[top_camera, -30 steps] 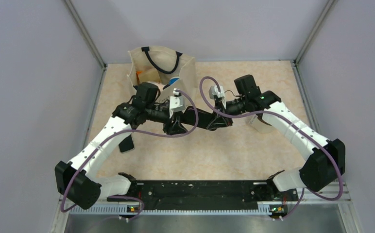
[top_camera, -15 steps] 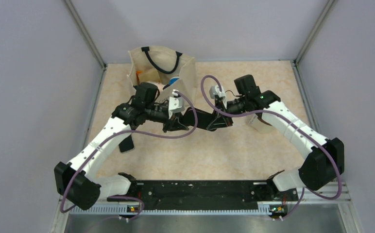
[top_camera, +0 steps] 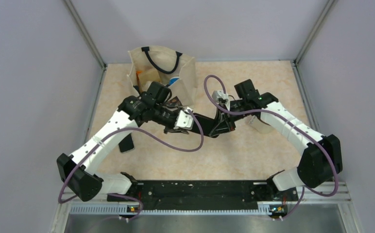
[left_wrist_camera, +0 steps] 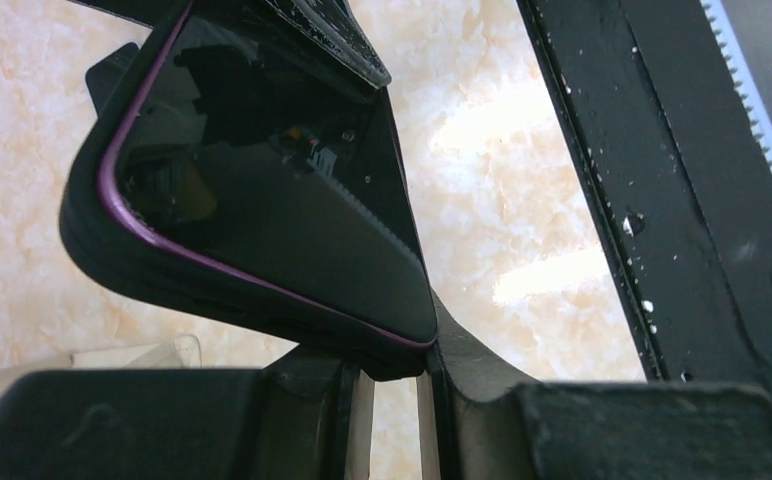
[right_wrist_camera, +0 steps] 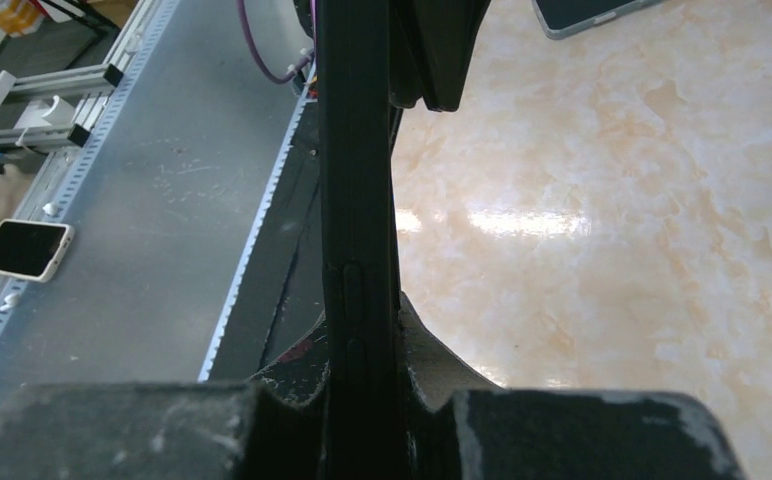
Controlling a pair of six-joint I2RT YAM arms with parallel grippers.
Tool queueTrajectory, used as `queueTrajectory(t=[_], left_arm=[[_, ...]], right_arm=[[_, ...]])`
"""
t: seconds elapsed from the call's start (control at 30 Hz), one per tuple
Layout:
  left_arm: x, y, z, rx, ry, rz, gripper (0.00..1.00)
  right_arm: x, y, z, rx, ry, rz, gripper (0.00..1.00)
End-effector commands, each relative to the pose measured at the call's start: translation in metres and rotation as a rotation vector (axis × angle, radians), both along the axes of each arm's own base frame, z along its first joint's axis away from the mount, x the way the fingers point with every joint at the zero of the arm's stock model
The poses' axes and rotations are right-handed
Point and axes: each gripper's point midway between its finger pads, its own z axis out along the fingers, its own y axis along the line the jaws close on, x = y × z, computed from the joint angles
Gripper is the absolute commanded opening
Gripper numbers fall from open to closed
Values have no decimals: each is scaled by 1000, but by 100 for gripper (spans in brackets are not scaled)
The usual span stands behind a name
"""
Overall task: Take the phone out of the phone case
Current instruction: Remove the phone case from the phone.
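Observation:
A dark phone point(left_wrist_camera: 262, 190) with a purple rim sits in a black phone case point(left_wrist_camera: 122, 270), held in the air between both arms, mid-table in the top view point(top_camera: 202, 121). My left gripper point(left_wrist_camera: 399, 400) is shut on one corner of the case, which sits pinched at its fingertips. It shows left of the phone in the top view point(top_camera: 180, 122). My right gripper point(right_wrist_camera: 362, 400) is shut on the case point(right_wrist_camera: 357, 200), seen edge-on with its side buttons towards the camera. It shows to the right in the top view point(top_camera: 220, 127).
A cream tote bag point(top_camera: 161, 68) with black handles stands at the back left. A dark flat device point(top_camera: 126, 143) lies on the table under the left arm. A pale object point(top_camera: 261, 124) lies under the right arm. The black base rail point(top_camera: 195, 189) runs along the near edge.
My left wrist has swung right and towards the near edge and turned a little. The phone and the right gripper have dropped slightly nearer with it. The right grip has held, and the left has just closed on the case.

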Motion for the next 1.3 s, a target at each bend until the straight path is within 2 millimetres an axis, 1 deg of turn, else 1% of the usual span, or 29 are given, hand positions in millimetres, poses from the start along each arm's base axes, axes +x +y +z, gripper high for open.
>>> queueTrajectory(t=[0.0,0.2,0.3,0.47,0.6,0.73,0.87,1.0,1.13,1.2,1.27], left_arm=[[-7,-28,6,-47,-111,-175,0],[6,-38,13,-61,-124,-149,0],[11,-41,12,-63,-133,-139,0],[24,-45,7,-47,-151,-100,0],[34,-48,-3,-35,-155,-76,0],[37,-51,-13,-31,-133,-65,0],[40,-55,-16,-38,-114,-49,0],[45,-59,-16,-55,-89,-24,0],[52,-62,-14,-90,-65,-1,0],[53,-62,-14,-100,-54,-4,0],[51,-62,-15,-107,-43,-26,0]], right_arm=[[-9,11,35,164,-8,103,0],[-13,11,37,184,0,123,0],[-17,10,39,200,8,139,0],[-25,10,43,226,16,169,0],[-33,11,49,240,7,194,0],[-39,11,55,259,-2,214,0],[-45,10,59,271,-1,230,0],[-53,7,63,283,15,256,0],[-61,4,63,281,16,283,0],[-61,3,64,294,-19,293,0],[-64,3,64,292,-13,301,0]])
